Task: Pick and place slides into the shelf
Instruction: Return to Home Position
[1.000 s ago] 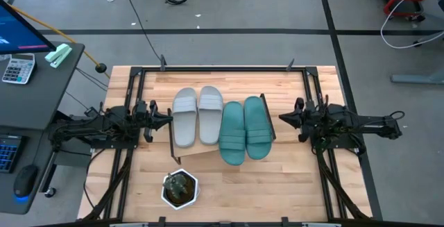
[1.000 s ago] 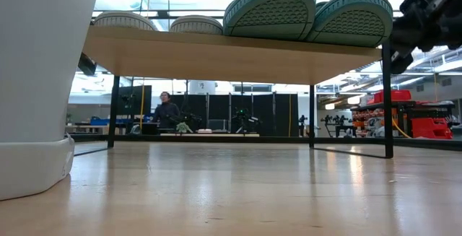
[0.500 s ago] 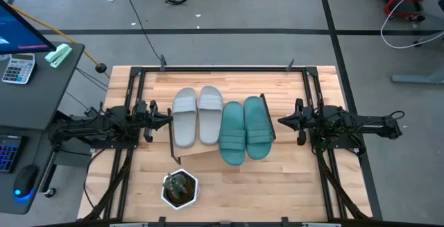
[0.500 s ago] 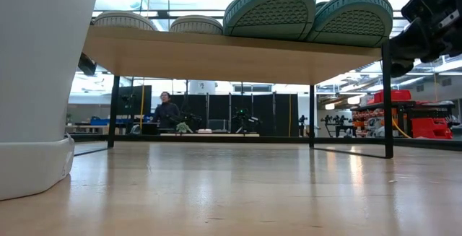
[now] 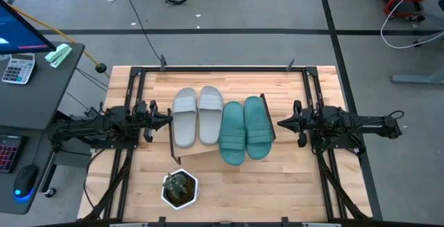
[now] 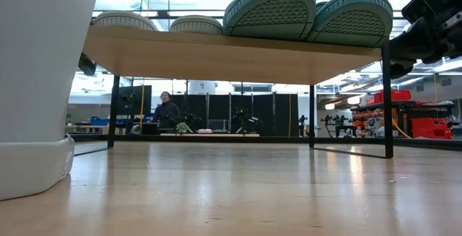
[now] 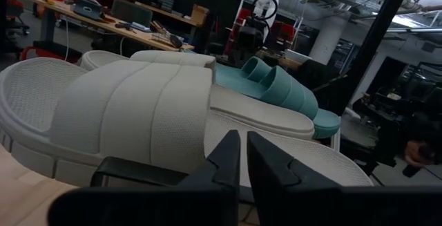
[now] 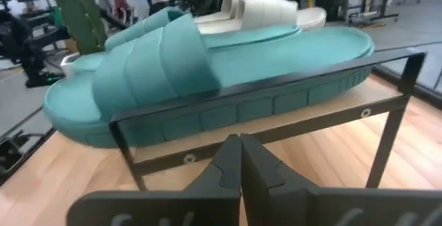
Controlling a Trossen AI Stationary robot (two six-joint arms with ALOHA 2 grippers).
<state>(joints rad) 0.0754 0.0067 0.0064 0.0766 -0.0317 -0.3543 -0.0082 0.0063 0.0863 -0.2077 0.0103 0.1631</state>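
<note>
Two light grey slides (image 5: 198, 116) and two teal slides (image 5: 245, 130) lie side by side, soles down, on the shelf (image 5: 199, 151) in the middle of the table. The teal pair's near ends jut past the board's near edge (image 6: 303, 9). My left gripper (image 5: 169, 119) hovers level just off the shelf's left end, shut, facing the nearest grey slide (image 7: 131, 115). My right gripper (image 5: 280, 123) hovers just off the shelf's right end, shut, facing the nearest teal slide (image 8: 207, 67). Neither gripper holds anything.
A small potted plant in a white pot (image 5: 180, 189) stands near the table's front edge, left of centre, and fills the left of the low view (image 6: 36, 84). Black frame rails (image 5: 132, 95) run along the table's sides. A desk with a calculator (image 5: 17, 67) stands left of the table.
My right gripper has rolled a little about its own line and tipped slightly downward beside the shelf's right end. It has stayed shut. The slides and the shelf have not moved.
</note>
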